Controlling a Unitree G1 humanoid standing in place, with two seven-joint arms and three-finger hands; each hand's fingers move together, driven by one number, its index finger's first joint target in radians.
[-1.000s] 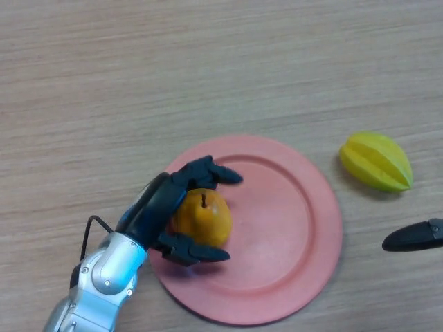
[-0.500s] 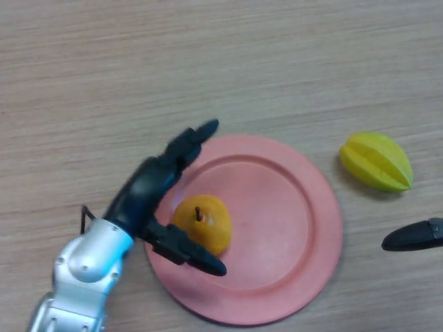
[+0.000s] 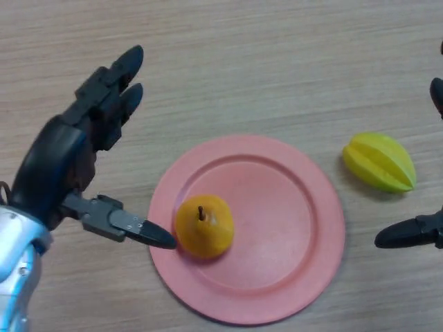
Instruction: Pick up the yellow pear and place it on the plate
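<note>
The yellow pear (image 3: 203,226) stands upright on the left part of the pink plate (image 3: 291,228), stem up. My left hand (image 3: 59,166) is open to the left of the plate, raised above the table, fingers straight and pointing away. Its thumb tip (image 3: 142,230) lies just left of the pear, over the plate's rim; I cannot tell if it touches. My right hand (image 3: 414,234) shows only as dark finger parts at the right edge, right of the plate.
A yellow starfruit (image 3: 379,162) lies on the wooden table (image 3: 242,62) to the right of the plate, close to the right hand.
My left hand has let go of the pear, opened, and drawn back up and to the left. The pear stays on the plate. The right hand has barely shifted.
</note>
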